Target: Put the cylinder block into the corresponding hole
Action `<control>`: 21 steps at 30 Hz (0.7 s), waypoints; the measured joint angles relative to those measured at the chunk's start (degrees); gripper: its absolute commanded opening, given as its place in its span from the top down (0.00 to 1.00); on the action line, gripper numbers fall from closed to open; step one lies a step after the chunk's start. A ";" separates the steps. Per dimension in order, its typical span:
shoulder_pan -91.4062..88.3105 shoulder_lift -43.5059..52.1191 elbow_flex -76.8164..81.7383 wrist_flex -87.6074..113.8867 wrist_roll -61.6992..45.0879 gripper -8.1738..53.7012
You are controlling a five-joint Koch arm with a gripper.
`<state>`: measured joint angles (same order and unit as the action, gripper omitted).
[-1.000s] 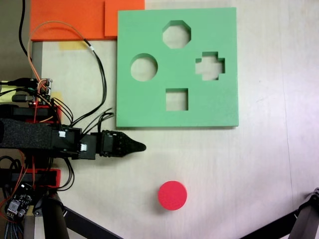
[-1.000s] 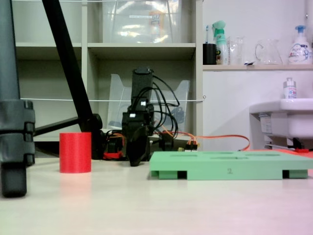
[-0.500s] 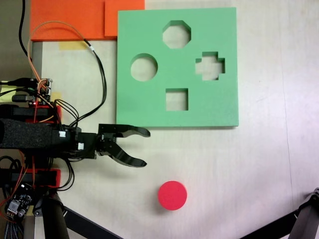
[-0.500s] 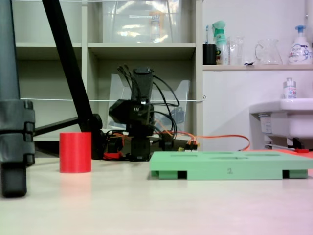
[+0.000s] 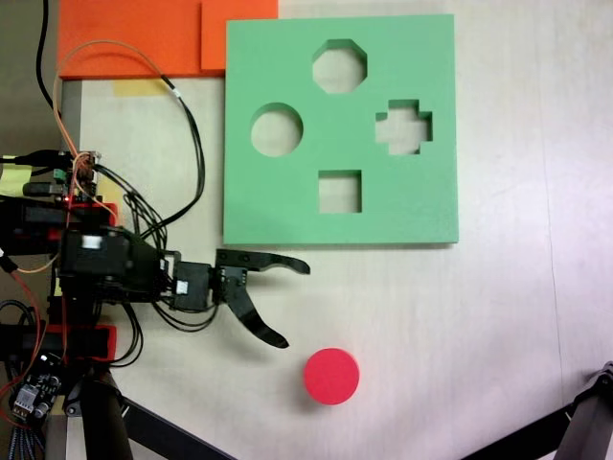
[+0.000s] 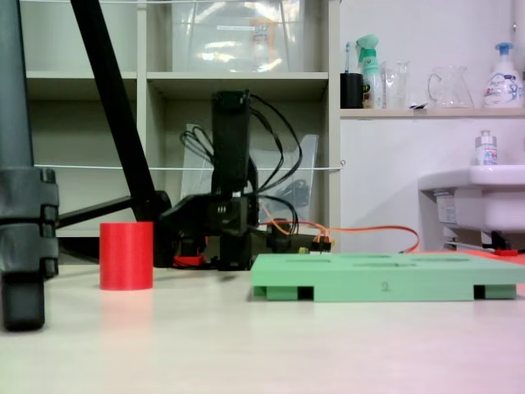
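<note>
Black gripper (image 5: 296, 303) with jaws part open and empty, near short red foam cylinder block (image 5: 331, 376), round cutout (image 5: 277, 130) in square green foam board (image 5: 412, 201) well apart, cutouts hidden in low side view, arm base cut off at surface's edge.

light: bright, even, soft shadows | glare: mild on table (image 5: 460, 316) | focus: low fixed view perhaps slightly soft

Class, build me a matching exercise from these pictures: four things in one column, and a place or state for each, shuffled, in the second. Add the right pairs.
Things:
1. cylinder block
2. pincer
3. round hole
4. orange foam sheet

Places or states, going by the top-down fixed view:
A. open, holding nothing
B. empty, on the left side of the green board
C. alone on the table, below the board
D. at the top left corner

Pairs: 1-C, 2-A, 3-B, 4-D
</note>
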<state>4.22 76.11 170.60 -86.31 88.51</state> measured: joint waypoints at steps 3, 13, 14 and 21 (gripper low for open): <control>2.99 -5.19 -2.37 -3.87 0.00 0.03; 10.37 -13.97 -11.43 -4.04 0.00 0.03; 10.90 -14.77 -12.92 -4.04 0.00 0.03; 14.77 -18.54 -20.39 -4.04 0.09 0.10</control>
<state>18.98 57.57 150.21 -90.35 88.59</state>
